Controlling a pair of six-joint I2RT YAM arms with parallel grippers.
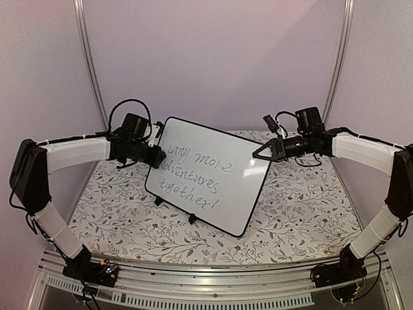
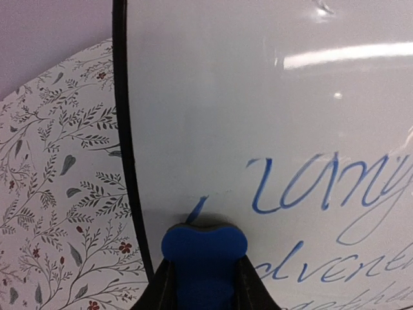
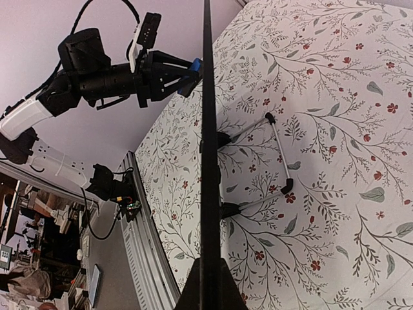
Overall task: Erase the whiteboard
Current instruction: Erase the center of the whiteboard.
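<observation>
The whiteboard (image 1: pixel 222 187) stands tilted on the table with "many more adventures together!" written on it. In the left wrist view the blue handwriting (image 2: pixel 322 187) runs across the board (image 2: pixel 258 97). My left gripper (image 1: pixel 158 155) is shut on a small blue eraser (image 2: pixel 203 255), whose end presses on the board near its left frame, just below a short blue stroke. My right gripper (image 1: pixel 258 154) is shut on the board's right edge. In the right wrist view the black frame (image 3: pixel 208 129) runs edge-on up from between the jaws of the right gripper (image 3: pixel 210 278). The eraser (image 3: pixel 193 64) touches the written side.
A floral cloth (image 1: pixel 303 206) covers the table. An aluminium rail (image 1: pixel 213 274) runs along the near edge. The board's wire stand (image 3: pixel 279 152) and black feet (image 1: pixel 191 218) rest on the cloth behind and below it. Purple walls close the back.
</observation>
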